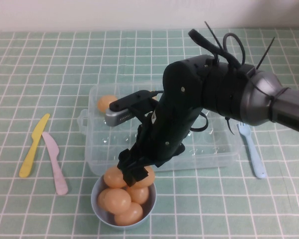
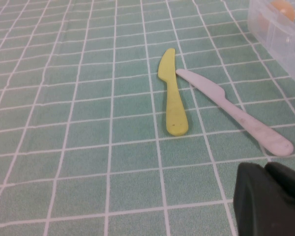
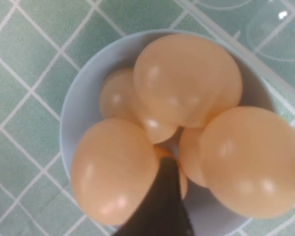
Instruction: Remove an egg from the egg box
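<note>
The clear egg box (image 1: 219,149) lies mid-table with one orange-tan egg (image 1: 107,103) in its far left cup; box (image 2: 285,44) and egg (image 2: 281,7) also show in the left wrist view. My right arm reaches over the box. My right gripper (image 1: 132,172) hangs just above a light-blue bowl (image 1: 96,201) heaped with several eggs. It is open: one finger (image 3: 160,206) shows, with a gap to the nearest egg (image 3: 253,162), which lies on the heap at the bowl's rim. My left gripper (image 2: 266,169) is shut and empty, low over the cloth left of the box.
A yellow knife (image 1: 34,145) and a pink knife (image 1: 55,162) lie left of the box; they also show in the left wrist view, yellow knife (image 2: 171,93) and pink knife (image 2: 236,113). A light-blue utensil (image 1: 251,149) lies right of the box. The bowl touches the box's near edge.
</note>
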Robot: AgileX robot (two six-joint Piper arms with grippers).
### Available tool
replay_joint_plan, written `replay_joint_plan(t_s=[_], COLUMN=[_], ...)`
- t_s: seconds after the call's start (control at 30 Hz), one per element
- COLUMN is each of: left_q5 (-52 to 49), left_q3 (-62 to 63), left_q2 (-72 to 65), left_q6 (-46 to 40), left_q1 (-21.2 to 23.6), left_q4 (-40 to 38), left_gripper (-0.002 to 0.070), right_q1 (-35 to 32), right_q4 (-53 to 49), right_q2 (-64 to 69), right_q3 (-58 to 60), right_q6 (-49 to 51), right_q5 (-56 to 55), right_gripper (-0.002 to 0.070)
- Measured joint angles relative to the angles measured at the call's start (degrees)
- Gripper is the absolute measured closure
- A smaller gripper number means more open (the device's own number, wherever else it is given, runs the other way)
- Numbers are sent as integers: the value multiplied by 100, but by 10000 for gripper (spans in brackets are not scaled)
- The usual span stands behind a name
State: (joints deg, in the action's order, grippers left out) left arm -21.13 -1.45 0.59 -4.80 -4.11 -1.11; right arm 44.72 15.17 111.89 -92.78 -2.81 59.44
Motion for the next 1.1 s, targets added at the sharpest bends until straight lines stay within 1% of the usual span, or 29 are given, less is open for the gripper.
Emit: replay_joint_plan(t_s=[0.4, 0.53, 0.63, 0.7, 0.83, 0.87, 0.97, 1.1], left_q5=[0, 0, 0, 0, 0, 0, 0, 0], left_q3=[0, 0, 0, 0, 0, 0, 0, 0], left_q2=[0, 0, 0, 0, 0, 0, 0, 0], left_q6=[0, 0, 0, 0, 0, 0, 0, 0], left_q1=[0, 0, 0, 0, 0, 0, 0, 0], left_q4=[0, 0, 0, 0, 0, 0, 0, 0], left_gripper=[680, 680, 680, 680, 680, 680, 680, 680], right_q1=[0, 0, 36, 87, 151, 164, 174, 174], right_q4=[-108, -192, -256, -267, -267, -280, -288, -317], right_q2=[-466, -657, -841, -1055, -1633, -1789, -2189, -2607], right_q3=[0, 0, 4, 81, 417, 541, 891, 1305], right_q6=[0, 0, 0, 0, 0, 0, 0, 127], right_q5=[300, 502, 648, 672, 751, 761, 786, 837], right_gripper=[97, 146, 247, 348, 575, 615, 667, 687])
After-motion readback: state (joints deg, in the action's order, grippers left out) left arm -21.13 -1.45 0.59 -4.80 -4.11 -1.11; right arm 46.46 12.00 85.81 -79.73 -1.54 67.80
